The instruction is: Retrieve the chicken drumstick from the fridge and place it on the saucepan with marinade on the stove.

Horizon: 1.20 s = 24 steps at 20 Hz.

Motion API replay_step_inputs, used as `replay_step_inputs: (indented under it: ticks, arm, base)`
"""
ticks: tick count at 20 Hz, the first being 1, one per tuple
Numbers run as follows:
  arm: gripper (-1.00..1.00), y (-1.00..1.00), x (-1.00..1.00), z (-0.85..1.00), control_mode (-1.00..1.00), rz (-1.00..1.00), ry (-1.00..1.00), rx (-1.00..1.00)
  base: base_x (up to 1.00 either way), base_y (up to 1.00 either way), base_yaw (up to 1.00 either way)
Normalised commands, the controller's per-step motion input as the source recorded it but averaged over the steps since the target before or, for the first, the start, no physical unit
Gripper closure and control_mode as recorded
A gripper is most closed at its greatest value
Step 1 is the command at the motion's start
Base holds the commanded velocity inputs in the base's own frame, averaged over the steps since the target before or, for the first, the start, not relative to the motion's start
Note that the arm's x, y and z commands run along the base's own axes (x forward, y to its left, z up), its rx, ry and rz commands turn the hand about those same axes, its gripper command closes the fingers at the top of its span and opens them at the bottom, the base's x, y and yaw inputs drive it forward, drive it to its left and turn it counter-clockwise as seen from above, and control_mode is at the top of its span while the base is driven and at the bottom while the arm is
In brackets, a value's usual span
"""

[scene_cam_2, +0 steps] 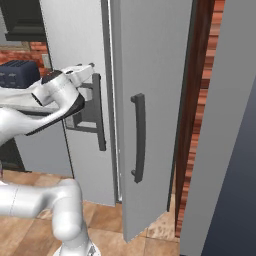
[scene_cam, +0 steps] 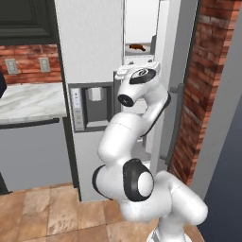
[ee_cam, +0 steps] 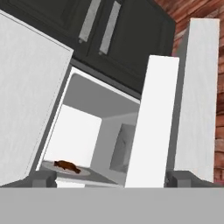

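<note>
The chicken drumstick [ee_cam: 68, 166] on its plate [ee_cam: 85, 172] in the fridge [scene_cam: 90, 56] looks light, soft, slippery; best pinched mid-length. The end effector [ee_cam: 109, 179] is spread, empty.

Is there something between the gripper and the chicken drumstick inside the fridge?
Nothing visible blocks it. The fridge right door is swung open, and the chicken drumstick lies on a white plate on a shelf, in open sight ahead of the gripper.

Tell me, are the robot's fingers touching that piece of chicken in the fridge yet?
Apart. In the hand view the chicken drumstick lies on a plate deep on the fridge shelf, while the two fingers sit at the bottom edge, spread wide with nothing between them.
</note>
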Motion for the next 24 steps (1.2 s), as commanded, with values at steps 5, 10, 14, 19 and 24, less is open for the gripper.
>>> replay_step_inputs:
  ticks: [5,10,14,19,24]
  arm:
    - [-1.0,0.0,0.59,-0.14,-1.0,0.0,0.02,0.07]
    - [-1.0,0.0,0.29,-0.23,-1.0,0.0,0.15,0.06]
    - [-1.0,-0.14,0.02,-0.39,-1.0,0.0,0.16,0.14]
    - [-1.0,-0.3,0.0,-0.53,-1.0,0.0,0.09,0.13]
    - [-1.0,-0.23,0.0,-0.4,-1.0,-0.01,-0.01,0.07]
  base:
    - [0.0,0.0,0.0]
    - [0.0,0.0,0.0]
    - [0.0,0.0,0.0]
    - [0.0,0.0,0.0]
    - [0.0,0.0,0.0]
